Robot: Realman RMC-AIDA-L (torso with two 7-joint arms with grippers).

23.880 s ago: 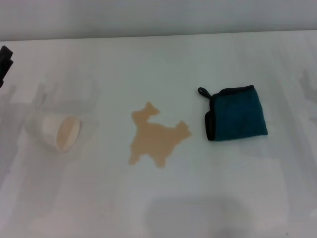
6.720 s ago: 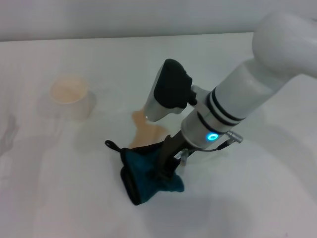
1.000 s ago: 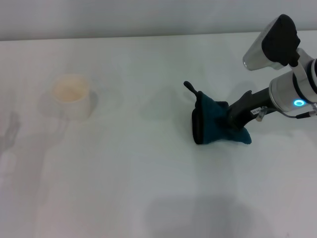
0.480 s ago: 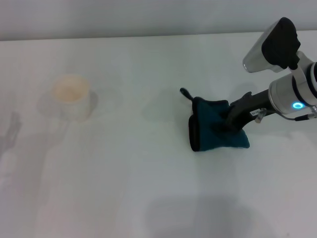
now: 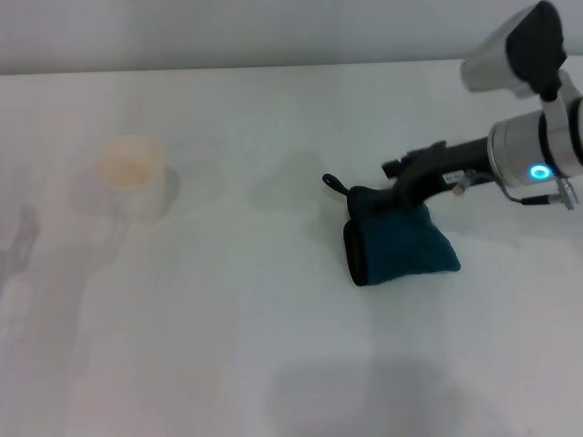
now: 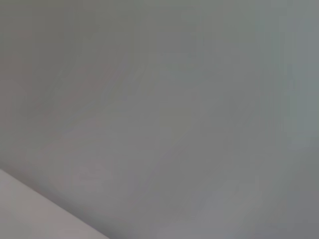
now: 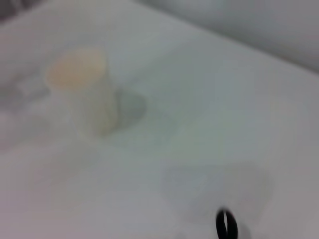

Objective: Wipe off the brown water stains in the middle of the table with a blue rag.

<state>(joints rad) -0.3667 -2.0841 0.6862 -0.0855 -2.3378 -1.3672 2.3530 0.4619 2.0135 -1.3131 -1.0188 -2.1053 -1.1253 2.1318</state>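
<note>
Teal-blue folded cloth with black edging, the blue rag, lies right of centre on the glossy white table. My right gripper hangs just over its far edge; I cannot tell whether the jaws pinch it. I see no brown water stains, so wiping looks finished. An upright cream cup stands left. My left arm is out of sight.
</note>
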